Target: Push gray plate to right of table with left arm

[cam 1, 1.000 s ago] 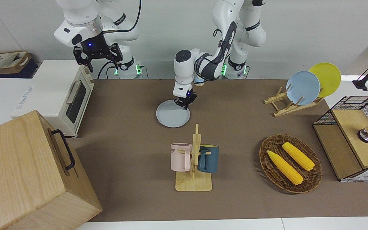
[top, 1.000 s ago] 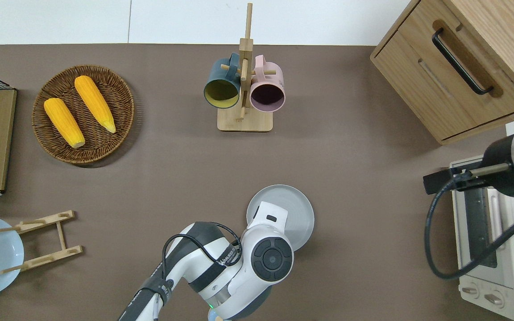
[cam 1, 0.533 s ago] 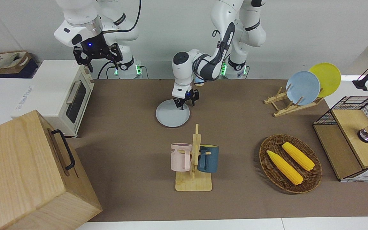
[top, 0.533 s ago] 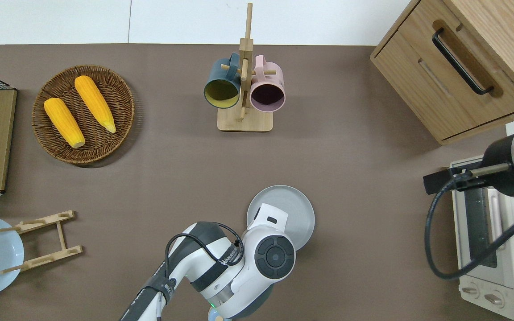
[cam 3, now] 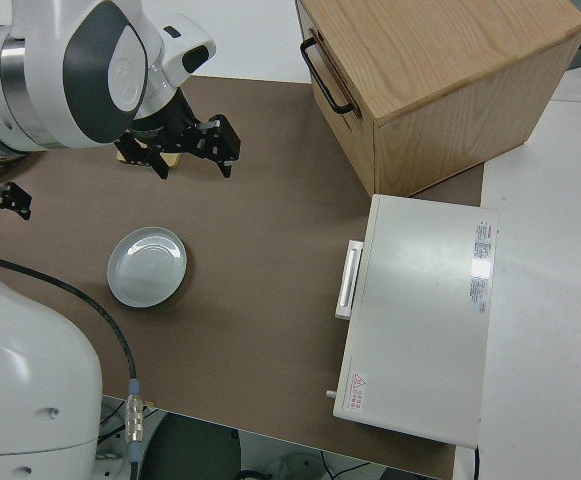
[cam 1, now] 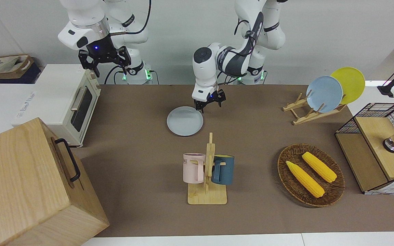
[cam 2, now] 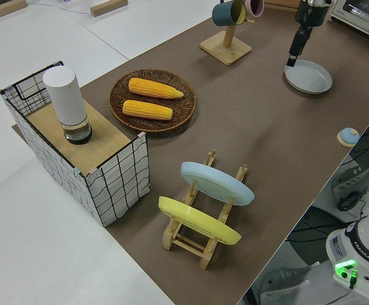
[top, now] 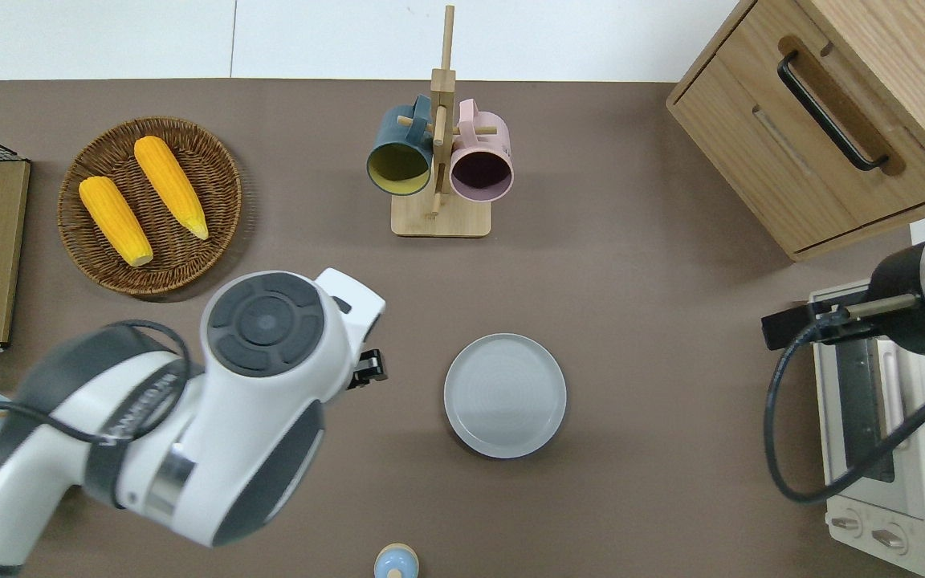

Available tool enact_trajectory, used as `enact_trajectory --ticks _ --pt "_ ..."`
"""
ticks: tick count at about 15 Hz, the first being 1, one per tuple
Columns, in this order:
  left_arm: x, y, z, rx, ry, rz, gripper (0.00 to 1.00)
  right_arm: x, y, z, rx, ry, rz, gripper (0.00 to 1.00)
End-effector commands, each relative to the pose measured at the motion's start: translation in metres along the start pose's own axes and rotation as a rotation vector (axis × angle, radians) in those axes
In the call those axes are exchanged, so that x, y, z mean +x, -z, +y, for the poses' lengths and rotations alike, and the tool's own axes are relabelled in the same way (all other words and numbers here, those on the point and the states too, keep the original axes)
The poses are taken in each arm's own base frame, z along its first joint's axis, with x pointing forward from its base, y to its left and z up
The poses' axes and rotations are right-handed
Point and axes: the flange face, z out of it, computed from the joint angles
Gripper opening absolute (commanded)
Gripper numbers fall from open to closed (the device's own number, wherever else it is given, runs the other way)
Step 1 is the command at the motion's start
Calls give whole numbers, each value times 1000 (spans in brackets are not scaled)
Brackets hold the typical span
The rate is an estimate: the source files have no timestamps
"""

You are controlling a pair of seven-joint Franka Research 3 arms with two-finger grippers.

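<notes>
The gray plate (cam 1: 185, 121) lies flat on the brown table (cam 1: 132, 153), nearer to the robots than the mug rack. It also shows in the overhead view (top: 505, 395), the left side view (cam 2: 308, 77) and the right side view (cam 3: 147, 265). My left gripper (cam 1: 211, 104) is open and empty. It hangs raised over the bare table just beside the plate's rim, toward the left arm's end. In the overhead view the white hand hides most of it; one black finger (top: 368, 371) shows. My right gripper (cam 1: 104, 64) is parked and open.
A mug rack (cam 1: 208, 171) with a pink and a blue mug stands farther out. A basket of corn (cam 1: 310, 175), a plate rack (cam 1: 323, 94) and a wire crate (cam 1: 378, 147) are toward the left arm's end. A toaster oven (cam 1: 70, 102) and a wooden cabinet (cam 1: 29, 184) are at the right arm's end.
My left gripper has lifted off the gray plate and swung toward the left arm's end of the table. The plate has stayed where it was. The right arm has not moved.
</notes>
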Motion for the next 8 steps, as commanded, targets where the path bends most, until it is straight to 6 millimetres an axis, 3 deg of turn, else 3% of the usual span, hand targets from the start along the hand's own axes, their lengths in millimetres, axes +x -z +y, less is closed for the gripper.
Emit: enact_trajectory --ticks 1,3,6,8 --pt "18 35 -91 -49 -91 -17 998 -3 4 1 5 -16 -4 983" --pt "31 51 -157 -111 -76 -12 998 -3 4 1 4 -15 -4 983" --pt "43 78 -213 -133 -85 18 998 -3 4 1 4 -15 -4 983" --pt "49 88 -227 -143 -70 41 998 -3 4 1 5 -15 -4 983"
